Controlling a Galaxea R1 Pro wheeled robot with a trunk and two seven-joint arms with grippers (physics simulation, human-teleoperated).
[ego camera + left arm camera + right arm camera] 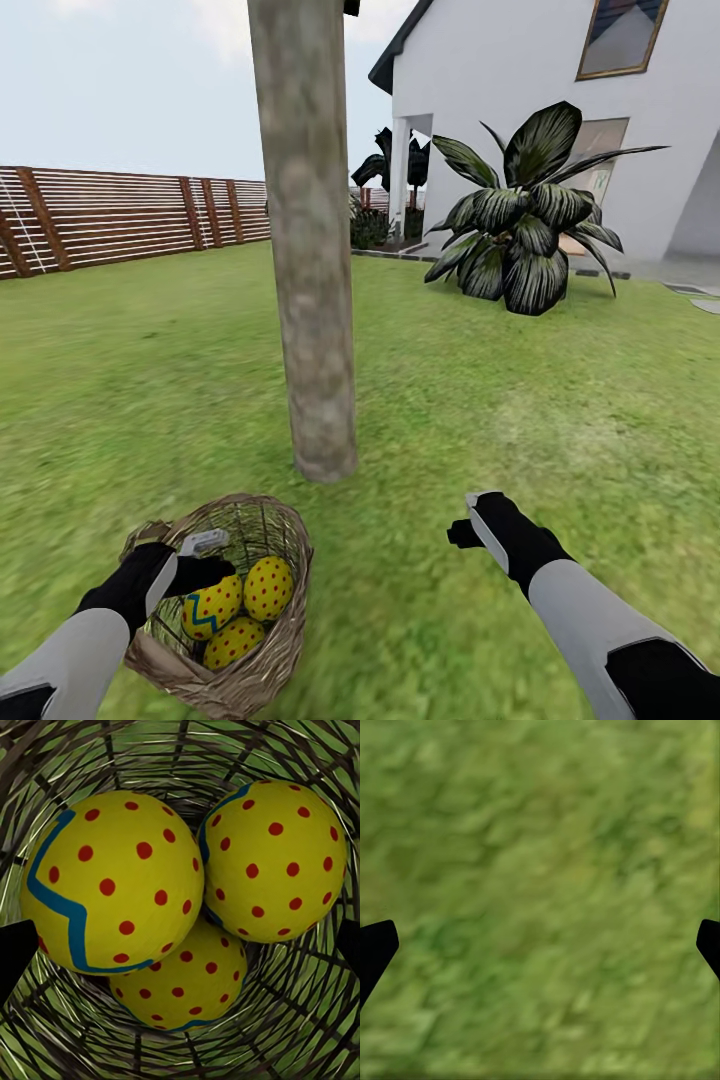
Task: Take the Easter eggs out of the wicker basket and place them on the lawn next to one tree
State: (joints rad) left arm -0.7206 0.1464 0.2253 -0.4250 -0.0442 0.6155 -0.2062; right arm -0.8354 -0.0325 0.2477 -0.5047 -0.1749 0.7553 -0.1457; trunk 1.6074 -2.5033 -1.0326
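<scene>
Across the whole ground the lawn [560, 420] is spreading out in short green grass, running back to a brown slatted fence [110, 215] at ten o'clock and a white house [560, 120] at one o'clock. Straight ahead at twelve o'clock the tree [308, 240] is standing upright, its thick grey-brown trunk rising out of the top of the head view. A broad-leaved plant [525, 225] is growing in front of the house wall, well apart from the trunk.

Near the foot of the trunk, at seven o'clock, the wicker basket [275, 640] is sitting on the grass and tilting a little. All three eggs are lying inside it, touching one another: the zigzag egg [112, 881] with its blue band, the dotted egg [274, 859] beside it, and the lower egg [180, 982] wedged under both.

The left gripper [200, 560] is hanging over the basket mouth just above the eggs, its jaws standing wide apart and holding nothing. The right gripper [470, 525] is hovering over bare grass at five o'clock, jaws likewise spread and empty.
</scene>
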